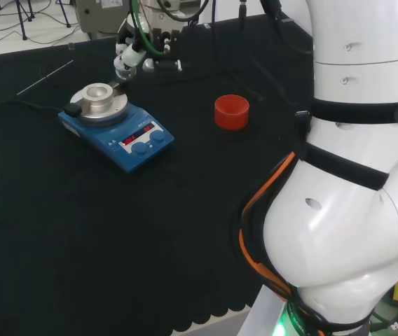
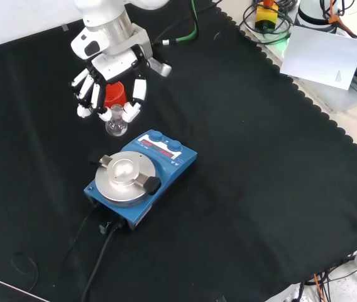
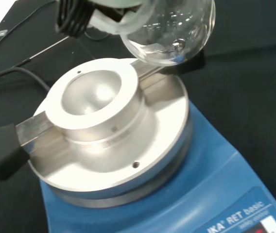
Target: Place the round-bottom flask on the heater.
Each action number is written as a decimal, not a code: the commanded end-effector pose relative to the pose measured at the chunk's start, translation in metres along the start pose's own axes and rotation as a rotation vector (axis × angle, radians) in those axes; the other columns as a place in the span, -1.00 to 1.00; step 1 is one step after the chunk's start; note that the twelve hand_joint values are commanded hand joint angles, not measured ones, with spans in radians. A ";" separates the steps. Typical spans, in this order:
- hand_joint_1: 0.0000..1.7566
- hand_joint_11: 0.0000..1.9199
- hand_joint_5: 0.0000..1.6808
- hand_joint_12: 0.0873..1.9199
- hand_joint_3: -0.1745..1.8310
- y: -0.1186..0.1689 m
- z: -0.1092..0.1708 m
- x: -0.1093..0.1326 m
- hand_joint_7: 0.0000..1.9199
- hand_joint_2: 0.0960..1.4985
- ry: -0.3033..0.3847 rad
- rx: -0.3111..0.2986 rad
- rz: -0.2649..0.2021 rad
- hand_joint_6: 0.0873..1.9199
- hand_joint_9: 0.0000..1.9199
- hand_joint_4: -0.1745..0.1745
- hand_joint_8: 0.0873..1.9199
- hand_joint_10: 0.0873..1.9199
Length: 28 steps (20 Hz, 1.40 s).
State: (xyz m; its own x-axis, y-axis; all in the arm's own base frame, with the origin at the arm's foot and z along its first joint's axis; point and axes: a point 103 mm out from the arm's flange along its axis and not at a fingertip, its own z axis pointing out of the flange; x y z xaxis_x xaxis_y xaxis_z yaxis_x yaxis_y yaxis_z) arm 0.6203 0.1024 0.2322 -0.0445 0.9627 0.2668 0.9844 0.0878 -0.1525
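The clear round-bottom flask (image 2: pixel 117 123) hangs in the air, its neck pinched in the curled fingers of my hand (image 2: pixel 109 78). The blue heater (image 2: pixel 142 177) carries a silver block with a round hollow (image 2: pixel 123 170) on its top. In the front view the flask hovers just beyond the heater's far edge, clear of the hollow. The wrist view shows the flask's bulb (image 3: pixel 169 29) close above the rim of the hollow (image 3: pixel 93 94), off to one side of it. In the head view my hand (image 1: pixel 130 52) is behind the heater (image 1: pixel 116 127).
A red ribbed stand (image 1: pixel 231 112) sits on the cloth to the right of the heater in the head view, with nothing on it. A thin metal rod (image 1: pixel 45 77) lies at the far left. The heater's black cable (image 2: pixel 100 255) trails toward the front edge.
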 end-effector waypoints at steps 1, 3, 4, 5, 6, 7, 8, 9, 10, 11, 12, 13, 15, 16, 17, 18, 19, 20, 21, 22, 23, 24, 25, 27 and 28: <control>0.20 -0.78 0.25 0.35 -0.08 0.011 0.011 0.026 -0.52 -0.11 -0.022 0.036 -0.034 0.10 -0.38 1.00 -0.47 -0.48; 0.20 -0.78 0.25 0.35 -0.08 0.015 0.013 0.032 -0.52 -0.11 -0.024 0.042 -0.044 0.10 -0.38 1.00 -0.47 -0.48; 0.20 -0.78 0.25 0.35 -0.07 0.017 0.013 0.034 -0.52 -0.11 -0.026 0.046 -0.048 0.10 -0.38 1.00 -0.47 -0.48; 0.20 -0.78 0.25 0.35 -0.07 0.019 0.014 0.037 -0.52 -0.11 -0.028 0.050 -0.053 0.10 -0.38 1.00 -0.47 -0.48; 0.20 -0.78 0.25 0.35 -0.07 0.020 0.015 0.040 -0.52 -0.11 -0.031 0.054 -0.058 0.10 -0.38 1.00 -0.47 -0.48; 0.20 -0.78 0.25 0.35 -0.07 0.022 0.016 0.042 -0.52 -0.11 -0.033 0.058 -0.062 0.10 -0.38 1.00 -0.47 -0.48; 0.20 -0.78 0.25 0.35 -0.07 0.024 0.017 0.044 -0.52 -0.11 -0.036 0.062 -0.066 0.10 -0.38 1.00 -0.47 -0.48; 0.20 -0.78 0.25 0.35 -0.07 0.025 0.018 0.047 -0.52 -0.11 -0.037 0.065 -0.069 0.10 -0.38 1.00 -0.47 -0.48; 0.20 -0.78 0.25 0.35 -0.07 0.027 0.019 0.048 -0.52 -0.11 -0.039 0.070 -0.072 0.10 -0.38 1.00 -0.47 -0.48; 0.20 -0.78 0.25 0.35 -0.07 0.029 0.020 0.050 -0.52 -0.11 -0.041 0.074 -0.074 0.10 -0.38 1.00 -0.47 -0.48; 0.20 -0.78 0.25 0.35 -0.07 0.030 0.021 0.051 -0.52 -0.11 -0.042 0.077 -0.075 0.10 -0.38 1.00 -0.47 -0.48; 0.20 -0.78 0.25 0.35 -0.07 0.031 0.022 0.052 -0.52 -0.12 -0.044 0.080 -0.077 0.10 -0.39 1.00 -0.47 -0.48; 0.21 -0.78 0.25 0.35 -0.07 0.033 0.024 0.053 -0.52 -0.12 -0.051 0.086 -0.081 0.10 -0.39 1.00 -0.47 -0.48; 0.21 -0.78 0.25 0.35 -0.07 0.034 0.025 0.054 -0.52 -0.12 -0.053 0.090 -0.082 0.10 -0.39 1.00 -0.47 -0.48; 0.21 -0.78 0.25 0.35 -0.07 0.034 0.027 0.055 -0.52 -0.12 -0.055 0.093 -0.083 0.10 -0.39 1.00 -0.47 -0.48; 0.21 -0.78 0.25 0.35 -0.07 0.035 0.028 0.055 -0.52 -0.12 -0.056 0.096 -0.084 0.10 -0.39 1.00 -0.47 -0.49; 0.21 -0.78 0.25 0.35 -0.07 0.035 0.029 0.055 -0.52 -0.12 -0.057 0.098 -0.084 0.10 -0.39 1.00 -0.47 -0.49; 0.21 -0.78 0.25 0.35 -0.07 0.035 0.029 0.055 -0.52 -0.12 -0.058 0.101 -0.084 0.10 -0.39 1.00 -0.47 -0.49; 0.21 -0.78 0.25 0.35 -0.07 0.036 0.030 0.055 -0.52 -0.12 -0.057 0.103 -0.084 0.10 -0.39 1.00 -0.47 -0.49; 0.21 -0.78 0.25 0.35 -0.06 0.036 0.031 0.055 -0.52 -0.12 -0.058 0.105 -0.084 0.10 -0.39 1.00 -0.47 -0.49; 0.21 -0.78 0.25 0.35 -0.06 0.037 0.032 0.055 -0.52 -0.12 -0.058 0.106 -0.085 0.10 -0.39 1.00 -0.47 -0.49; 0.21 -0.78 0.25 0.35 -0.06 0.037 0.033 0.055 -0.52 -0.12 -0.060 0.108 -0.085 0.10 -0.39 1.00 -0.47 -0.49; 0.21 -0.78 0.25 0.35 -0.06 0.037 0.033 0.055 -0.52 -0.12 -0.057 0.107 -0.085 0.10 -0.39 1.00 -0.47 -0.49; 0.21 -0.78 0.26 0.35 -0.06 0.038 0.034 0.055 -0.52 -0.12 -0.063 0.113 -0.085 0.10 -0.39 1.00 -0.47 -0.49; 0.21 -0.78 0.26 0.35 -0.06 0.038 0.035 0.054 -0.52 -0.12 -0.066 0.117 -0.083 0.10 -0.39 1.00 -0.47 -0.49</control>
State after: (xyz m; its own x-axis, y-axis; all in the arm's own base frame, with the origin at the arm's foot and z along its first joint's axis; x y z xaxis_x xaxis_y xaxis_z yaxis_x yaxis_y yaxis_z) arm 0.6492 0.1668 0.2099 -0.1397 0.9637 0.2275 0.9528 0.1934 -0.2342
